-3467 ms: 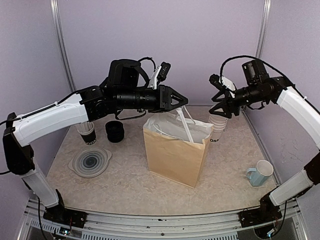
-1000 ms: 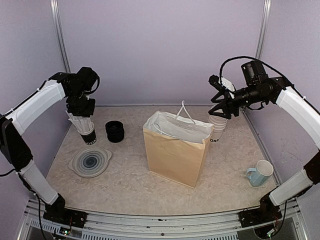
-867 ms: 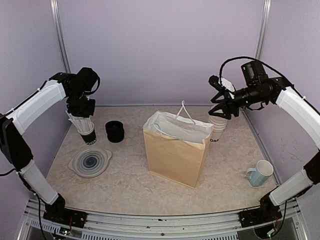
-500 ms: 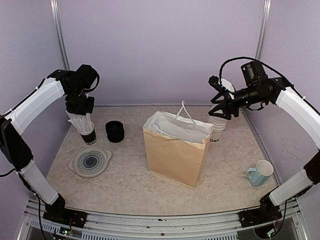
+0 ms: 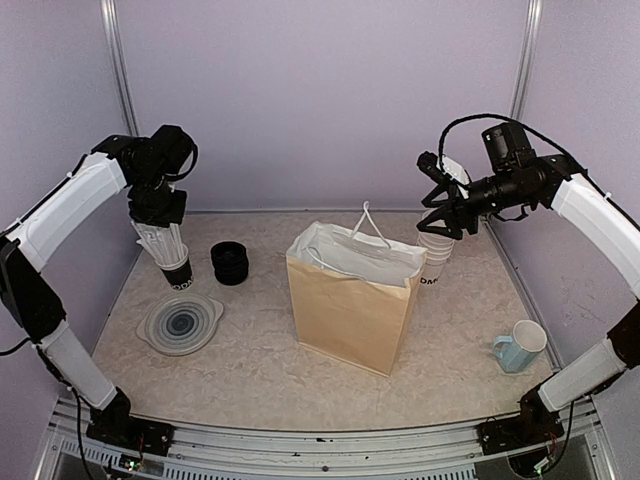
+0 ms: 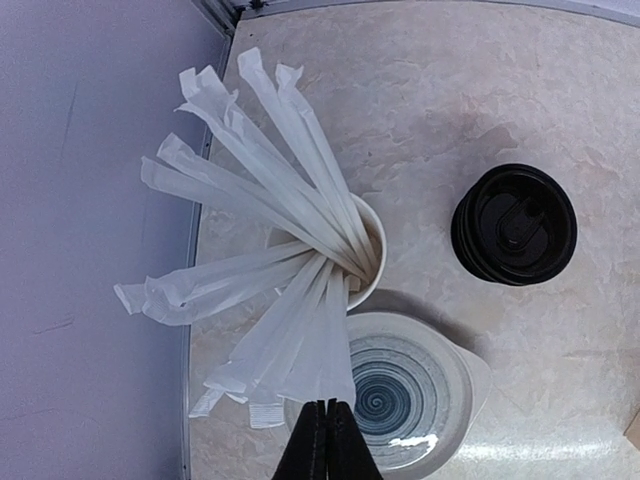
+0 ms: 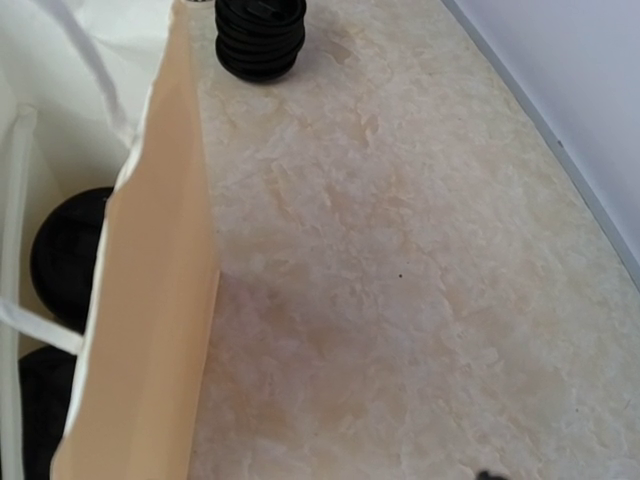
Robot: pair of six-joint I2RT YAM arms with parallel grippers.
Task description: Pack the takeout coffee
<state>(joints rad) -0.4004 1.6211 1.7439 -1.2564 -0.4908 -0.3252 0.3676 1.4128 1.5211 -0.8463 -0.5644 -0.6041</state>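
Note:
The takeout coffee shows only in the right wrist view, as two black lids (image 7: 65, 255) (image 7: 28, 410) down inside the tan paper bag (image 7: 160, 250). From above, the bag (image 5: 345, 310) hides both cups. My left gripper (image 5: 160, 228) hangs over a black cup of paper-wrapped straws (image 5: 172, 262) at the far left. Its jaws (image 6: 327, 440) are shut on the upper end of one wrapped straw (image 6: 335, 370). Held high at the right of the bag, my right gripper (image 5: 432, 195) is open and empty above a stack of lidless cups (image 5: 435, 258).
A stack of black lids (image 5: 230, 262) stands beside the straw cup. A swirl-patterned dish (image 5: 180, 322) lies in front of them. A light blue mug (image 5: 520, 345) sits at the near right. The bag's white handles (image 5: 368, 228) stick up.
My left arm swung from over the bag to the straw cup, closed its jaws within the last second and rose slightly. The right arm has not moved.

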